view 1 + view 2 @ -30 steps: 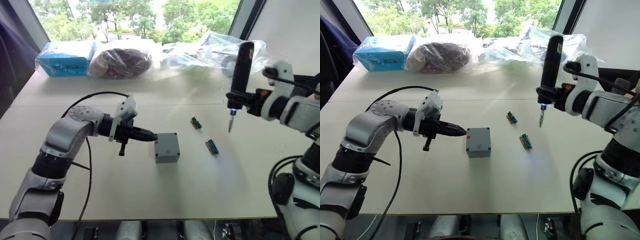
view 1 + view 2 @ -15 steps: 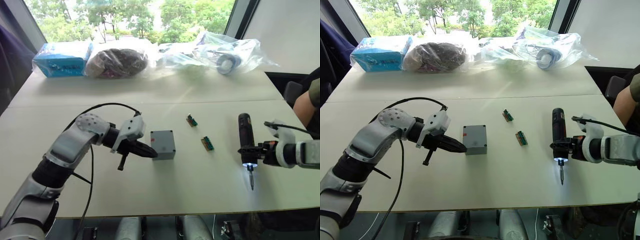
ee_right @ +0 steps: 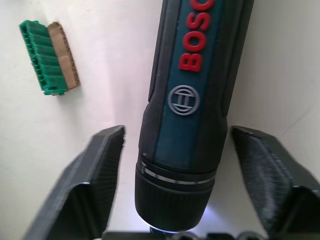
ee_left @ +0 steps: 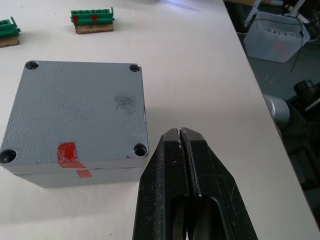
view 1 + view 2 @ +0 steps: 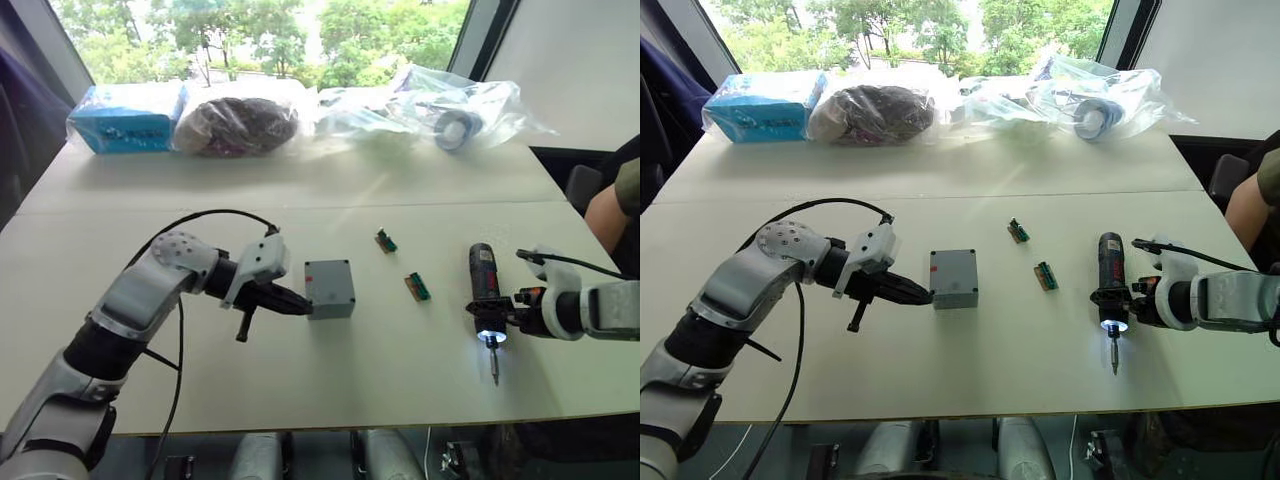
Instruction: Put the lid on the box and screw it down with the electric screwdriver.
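Left eye view: The box point(image 5: 329, 288) stands on the counter point(image 5: 330, 390) with the lid point(image 5: 328, 274) already seated on top. The left tool point(image 5: 297, 303) lies at the box's left side, fingertips at or just short of its wall. The electric screwdriver point(image 5: 485, 298) lies flat on the counter, well to the right of the box, its long axis running near to far, bit towards the robot, tip light on. The right tool point(image 5: 492, 318) sits around its bit end. The left arm is nearer the box; the right arm is nearer the driver. Two green connector pieces point(image 5: 417, 287) lie between box and driver.

Right eye view: Same layout. A second ago the driver was held upright above the counter; half a second ago it was low and near-flat; now it rests on the surface, slightly nearer the connectors. The box is little changed; the left tool has come lower and nearer the robot.

Left wrist view: The left tool's fingers point(image 4: 172, 175) are pressed together, holding nothing, just beside the box's near corner. Screw holes show at all four lid corners; whether the screws are driven home cannot be told.

Right wrist view: The right tool's fingers point(image 3: 95, 175) stand spread wide, one each side of the driver body, with clear gaps; no grip.

Judgement: any further driving needs the driver re-gripped and carried leftward to the box.
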Robot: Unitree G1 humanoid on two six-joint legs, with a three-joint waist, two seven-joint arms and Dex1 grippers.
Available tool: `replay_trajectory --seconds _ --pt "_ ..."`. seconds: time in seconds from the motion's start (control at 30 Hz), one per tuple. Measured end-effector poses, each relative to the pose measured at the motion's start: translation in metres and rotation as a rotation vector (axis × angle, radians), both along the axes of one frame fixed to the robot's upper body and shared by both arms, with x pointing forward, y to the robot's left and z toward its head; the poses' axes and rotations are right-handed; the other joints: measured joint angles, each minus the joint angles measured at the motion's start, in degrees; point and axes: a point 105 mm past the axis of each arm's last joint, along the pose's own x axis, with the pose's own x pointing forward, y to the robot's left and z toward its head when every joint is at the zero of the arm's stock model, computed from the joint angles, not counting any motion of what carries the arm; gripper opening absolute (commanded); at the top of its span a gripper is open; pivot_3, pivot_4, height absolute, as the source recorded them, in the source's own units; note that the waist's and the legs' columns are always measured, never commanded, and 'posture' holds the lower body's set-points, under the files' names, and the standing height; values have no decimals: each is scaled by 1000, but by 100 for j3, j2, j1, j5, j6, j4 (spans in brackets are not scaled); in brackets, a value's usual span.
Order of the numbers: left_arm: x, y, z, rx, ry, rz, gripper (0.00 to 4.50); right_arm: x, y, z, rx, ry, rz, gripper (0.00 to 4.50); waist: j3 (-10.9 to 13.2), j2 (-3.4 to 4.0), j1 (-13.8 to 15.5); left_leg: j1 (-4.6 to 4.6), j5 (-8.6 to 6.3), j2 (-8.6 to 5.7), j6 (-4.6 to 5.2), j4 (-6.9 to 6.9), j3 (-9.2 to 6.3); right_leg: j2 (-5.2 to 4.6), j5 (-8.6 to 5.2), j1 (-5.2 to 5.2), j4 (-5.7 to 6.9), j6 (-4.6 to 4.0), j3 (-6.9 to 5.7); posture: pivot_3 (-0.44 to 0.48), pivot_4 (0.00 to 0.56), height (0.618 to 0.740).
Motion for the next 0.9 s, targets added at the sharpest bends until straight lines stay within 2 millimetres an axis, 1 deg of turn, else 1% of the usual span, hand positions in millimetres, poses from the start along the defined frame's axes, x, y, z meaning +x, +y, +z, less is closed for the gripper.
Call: replay_trajectory --seconds 0.13,0.27,0.4,0.53,0.57,0.6,0.63,0.67,0.7,0.73,0.83,0.9 --pt "6 6 -3 6 16 39 0 8 -7 7 -79 -42 5 4479 0 1 4 0 -1 -6 1 4 15 -8 5 -3 -2 4 12 0 150 740" --pt "17 12 -3 -1 22 98 0 20 5 35 -78 -162 91 4479 0 1 -3 0 -3 -2 5 4 14 -5 6 -5 -1 6 12 0 150 740" --pt "31 21 12 -35 -3 161 0 26 26 68 -78 -314 242 4479 0 2 0 0 -4 0 7 4 14 -4 6 -7 0 6 11 0 150 740" --pt "43 30 22 -81 11 227 0 27 48 90 -68 -457 388 4479 0 2 13 -1 -5 -1 8 4 14 -7 6 -7 1 7 9 0 150 740" --pt "50 35 25 -107 16 267 0 25 60 94 -64 -505 458 4479 0 1 12 -1 -5 -1 8 5 13 -7 7 -7 2 7 9 0 150 740" --pt "55 38 26 -117 15 298 0 23 70 94 -53 -533 510 4479 -1 -1 9 -1 -5 0 8 5 13 -7 7 -7 2 8 7 0 150 740" --pt "60 42 25 -121 11 333 0 19 84 91 -33 -565 577 4479 -3 -3 6 -1 -5 -1 9 5 12 -8 10 -6 4 12 8 0 150 740" --pt "63 44 24 -119 11 353 0 17 93 88 -12 -573 616 4479 -3 -3 5 -1 -5 -1 9 6 12 -9 10 -7 5 13 8 0 150 740" --pt "66 47 20 -113 11 381 0 12 107 78 6 -579 682 4479 -3 -3 4 -2 -5 -3 9 8 13 -11 11 -7 9 14 8 0 150 740" --pt "67 49 15 -105 8 396 0 8 117 69 5 -577 731 4479 -3 -3 2 -2 -5 -5 9 8 14 -15 11 -9 11 14 8 0 150 740" --pt "65 54 -5 -52 19 425 0 1 132 46 -60 -567 834 4479 -3 -3 2 -1 -5 -10 9 10 16 -22 11 -10 14 14 8 0 150 740" --pt "60 56 -24 -5 35 432 0 -2 140 24 -109 -546 895 4479 -3 -3 2 -2 -5 -12 9 15 17 -25 12 -10 17 13 8 0 150 740"
